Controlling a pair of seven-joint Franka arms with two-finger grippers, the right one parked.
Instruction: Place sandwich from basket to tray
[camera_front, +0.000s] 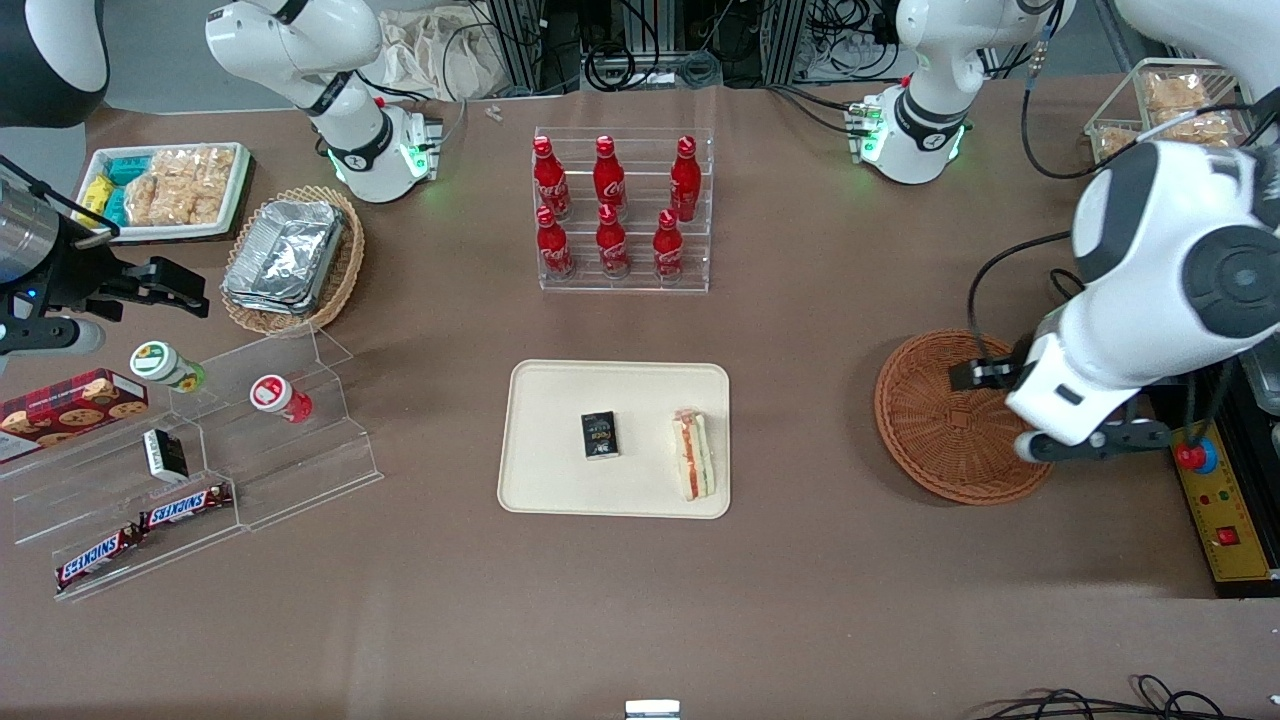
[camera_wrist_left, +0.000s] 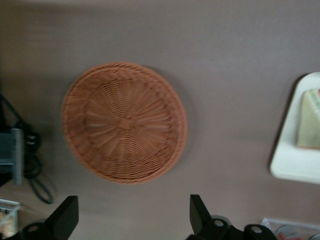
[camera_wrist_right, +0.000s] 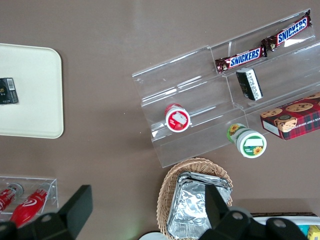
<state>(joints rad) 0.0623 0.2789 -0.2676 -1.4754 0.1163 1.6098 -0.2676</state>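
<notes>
The sandwich (camera_front: 693, 455) lies on the cream tray (camera_front: 540, 480), near the tray edge that faces the working arm; its pale bread also shows in the wrist view (camera_wrist_left: 311, 120), on the tray (camera_wrist_left: 292, 167). The round reddish-brown basket (camera_front: 935, 440) (camera_wrist_left: 125, 122) holds nothing. My left gripper (camera_front: 985, 375) (camera_wrist_left: 132, 200) hangs high over the basket's rim, open, with only bare table showing between its fingers.
A small black box (camera_front: 600, 435) lies on the tray beside the sandwich. A clear rack of red bottles (camera_front: 622, 210) stands farther from the front camera. A yellow control box (camera_front: 1225, 510) sits beside the basket. Snack shelves (camera_front: 200, 470) lie toward the parked arm's end.
</notes>
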